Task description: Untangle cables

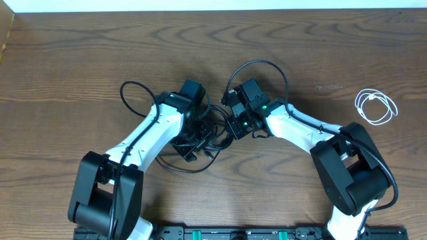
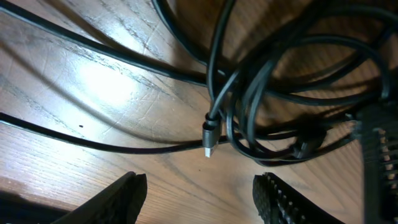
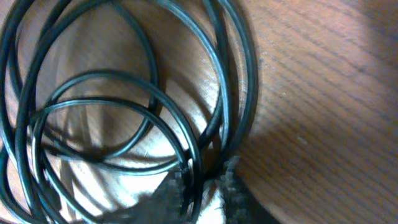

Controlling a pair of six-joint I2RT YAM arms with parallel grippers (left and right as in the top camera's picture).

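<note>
Where the two arms meet, black cables (image 1: 212, 137): they lie in one tangled heap on the middle of the table, with a thin loop going out to the near side.
Plug (image 2: 210, 134): a small metal end of one black cable, lying on the wood among crossing strands.
White cable (image 1: 377, 107): it is coiled alone on the right part of the table, well apart from the heap and beyond the right arm.
Left claw (image 2: 199, 193): partly open and low over the heap, with nothing between its fingers; the plug lies just in front of the gap.
Right claw (image 3: 199, 186): narrow, with its fingers almost together and strands of the black cables pinched between them; round loops spread beyond it.
Table (image 1: 80, 67): brown wood with a clear grain.
</note>
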